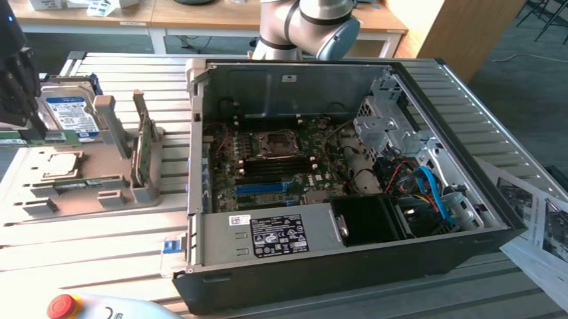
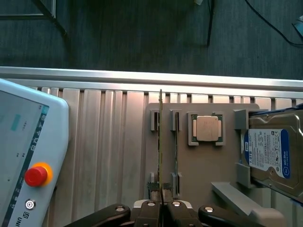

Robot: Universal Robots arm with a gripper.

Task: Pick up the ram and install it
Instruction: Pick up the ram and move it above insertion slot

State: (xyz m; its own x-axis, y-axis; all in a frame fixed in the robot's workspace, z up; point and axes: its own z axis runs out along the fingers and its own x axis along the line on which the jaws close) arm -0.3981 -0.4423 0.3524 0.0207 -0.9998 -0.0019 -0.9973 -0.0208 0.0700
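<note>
A teach pendant [image 1: 116,308] with a round red stop button [image 1: 62,305] lies nearest on the ribbed aluminium table [image 1: 89,246], with bare slats running between it and the parts tray. Beyond it, the black steel computer case [image 1: 355,272] lies on its side with the top open. A boxy grey power supply [image 1: 271,236] sits along its near wall, and the green motherboard [image 1: 266,159] with its long blue slot [image 1: 265,188] is exposed from above. Printed sheets [image 1: 537,219] overhang the table edge at the exterior view's right. At the exterior view's left, beside the case, a grey moulded plastic tray [image 1: 89,186] carries a square metal-capped processor [image 2: 207,128], a labelled hard drive [image 1: 69,113] and a wider green card [image 1: 142,143] standing on edge. There the dark gripper [image 2: 162,204] is clamped on the ram [image 2: 160,142], a thin green stick seen edge-on over the tray's narrow slots, well apart from the motherboard. Farthest, the arm's silver-and-blue joint [image 1: 324,23] rises behind the case's rear wall.
</note>
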